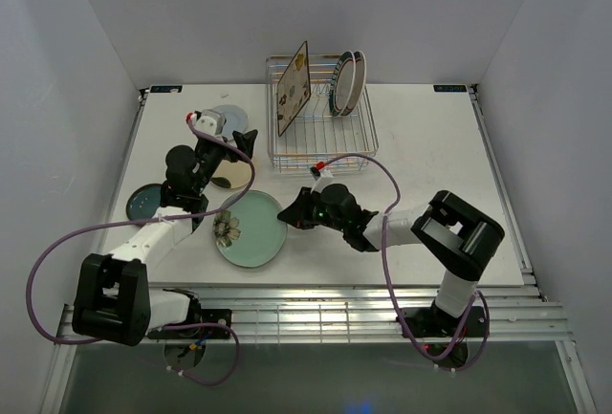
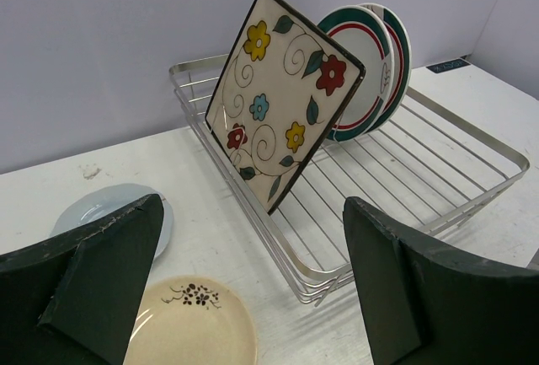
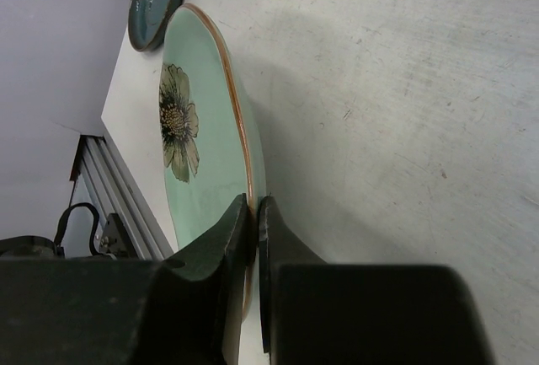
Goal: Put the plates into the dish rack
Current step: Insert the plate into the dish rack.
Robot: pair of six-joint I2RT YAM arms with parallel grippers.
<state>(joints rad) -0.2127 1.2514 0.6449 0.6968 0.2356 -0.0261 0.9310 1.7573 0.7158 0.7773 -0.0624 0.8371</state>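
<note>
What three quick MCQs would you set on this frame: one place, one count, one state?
1. Where is the square floral plate?
A) on edge in the dish rack
B) lying flat outside it
C) stacked on another plate

2. How many plates stand in the dish rack?
A) one
B) three
C) five

3. What is the right gripper doing?
A) open above the rack
B) shut on the rim of the pale green plate
C) shut on nothing

Key:
1 A, it leans among the rack's wires.
2 B, the floral plate plus two white plates with teal-red rims.
3 B, the right wrist view shows both fingers pinching the rim.
</note>
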